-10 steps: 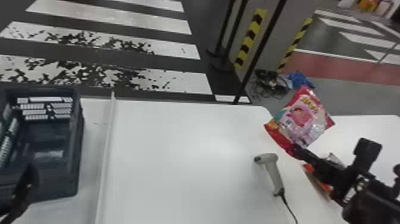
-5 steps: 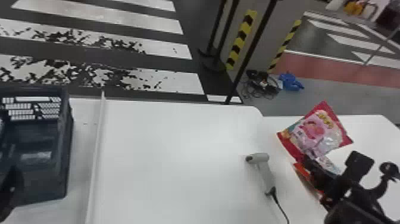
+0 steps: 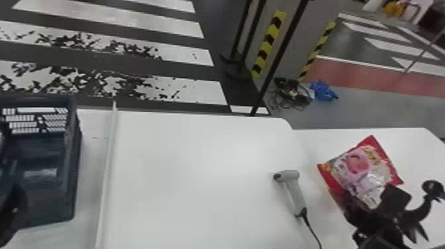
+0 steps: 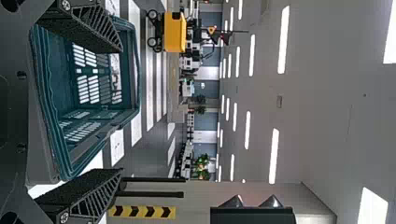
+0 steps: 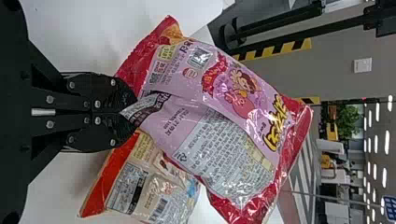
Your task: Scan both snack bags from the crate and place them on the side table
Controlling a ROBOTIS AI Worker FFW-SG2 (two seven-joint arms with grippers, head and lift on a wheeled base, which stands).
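Snack bag [image 3: 361, 169] is showing a glossy pink face with red along its ends, cartoon figures, yellow lettering, a pale block of small print and a barcode. Its film is creasing and folding where the right gripper [image 3: 349, 200] is pinching it, the two fingers closing together on a gathered edge. The bag is slanting over the side table [image 3: 414, 142], to the robot's right of the handheld scanner [image 3: 294, 195].

The second bag [image 5: 144, 186] is lying partly behind the held one, on a white surface. It is showing an orange-red end, a cream back with dark print, another barcode and some blue; whether the two bags are touching, I cannot tell.

The grey scanner itself is resting near the right side of the main table [image 3: 198, 165], its black cord [image 3: 313, 228] running toward the robot. Well to the scanner's left, a raised white strip [image 3: 107, 165] is crossing the table, and beyond that the crate [image 3: 75, 159] is standing, with slotted walls. The left gripper [image 3: 13, 210] is waiting there by the crate, its fingers standing wide apart with nothing between them. Farther forward than the scanner, tangled cables [image 3: 289, 94] and a blue bundle [image 3: 324, 91] are lying on the floor.
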